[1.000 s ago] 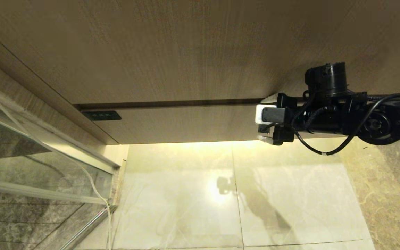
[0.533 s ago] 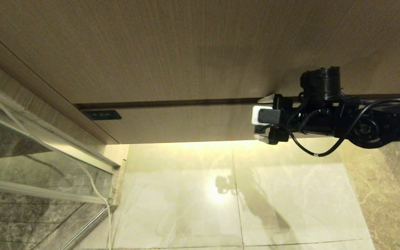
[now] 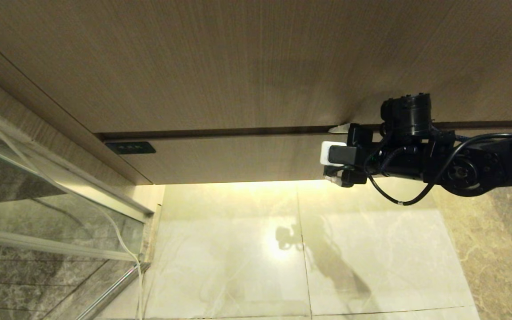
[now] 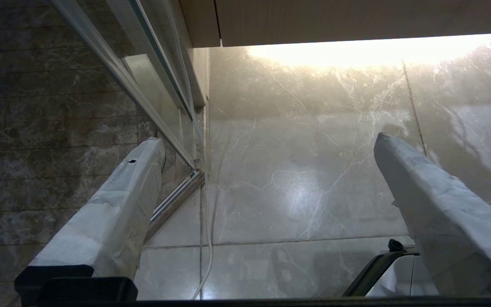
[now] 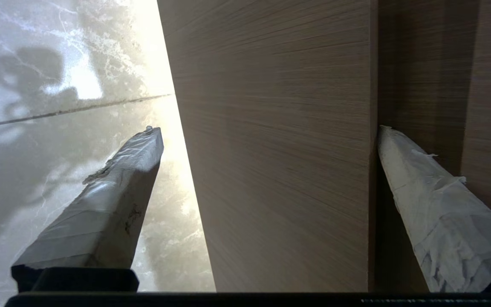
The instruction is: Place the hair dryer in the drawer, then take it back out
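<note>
The drawer (image 3: 238, 158) shows as a narrow wood-grain front with a small black mark (image 3: 130, 147) at its left end, and it looks pushed in. My right gripper (image 3: 334, 154) is open and straddles that front near its right part. One finger sits at the dark gap along the top edge, the other below the bottom edge. In the right wrist view the drawer front (image 5: 279, 149) fills the space between the fingers of the right gripper (image 5: 267, 131). My left gripper (image 4: 269, 140) hangs open over the floor, holding nothing. The hair dryer is out of view.
A much taller wood-grain panel (image 3: 247, 62) rises above the drawer. A glass door with a metal frame (image 3: 60, 222) stands at the left, with a thin white cord (image 3: 125, 249) trailing beside it. Glossy marble floor tiles (image 3: 309, 258) lie below the lit underside.
My right arm has slid a little to the left along the drawer front, its fingers still wide apart. The drawer has not moved.
</note>
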Motion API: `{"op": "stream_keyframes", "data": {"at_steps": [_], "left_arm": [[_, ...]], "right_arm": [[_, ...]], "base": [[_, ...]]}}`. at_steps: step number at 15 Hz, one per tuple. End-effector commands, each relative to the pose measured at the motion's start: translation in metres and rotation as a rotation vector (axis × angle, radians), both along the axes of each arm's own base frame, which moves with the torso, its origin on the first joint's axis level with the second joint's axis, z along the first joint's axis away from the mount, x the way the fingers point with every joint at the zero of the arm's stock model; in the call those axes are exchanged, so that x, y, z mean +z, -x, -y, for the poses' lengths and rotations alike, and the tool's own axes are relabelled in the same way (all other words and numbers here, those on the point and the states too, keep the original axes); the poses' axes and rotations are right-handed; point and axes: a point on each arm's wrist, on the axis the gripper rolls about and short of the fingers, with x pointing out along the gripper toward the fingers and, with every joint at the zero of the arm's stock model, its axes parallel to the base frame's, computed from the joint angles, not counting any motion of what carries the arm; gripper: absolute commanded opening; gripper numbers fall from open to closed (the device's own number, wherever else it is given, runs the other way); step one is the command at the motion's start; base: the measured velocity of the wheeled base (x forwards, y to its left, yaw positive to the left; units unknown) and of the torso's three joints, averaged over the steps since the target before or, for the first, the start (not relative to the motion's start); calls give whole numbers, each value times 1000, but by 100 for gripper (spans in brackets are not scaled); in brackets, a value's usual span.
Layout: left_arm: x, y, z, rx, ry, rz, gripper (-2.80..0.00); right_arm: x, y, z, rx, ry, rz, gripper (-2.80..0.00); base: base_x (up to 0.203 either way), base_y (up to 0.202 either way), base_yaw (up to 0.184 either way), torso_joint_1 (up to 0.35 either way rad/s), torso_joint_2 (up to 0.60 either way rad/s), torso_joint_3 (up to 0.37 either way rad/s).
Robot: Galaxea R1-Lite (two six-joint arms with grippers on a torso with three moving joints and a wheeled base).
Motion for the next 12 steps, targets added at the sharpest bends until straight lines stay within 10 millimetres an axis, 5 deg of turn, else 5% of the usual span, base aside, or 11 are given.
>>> {"op": "stream_keyframes", "data": {"at_steps": [1,12], "left_arm": [[0,0,0,0,0,0,0],[0,0,0,0,0,0,0]], "right_arm": [[-13,0,0,3,29,-51,0],[-19,10,4,3,81,-171,0]], "base": [[0,0,0,0,0,0],[0,0,0,0,0,0]]}}
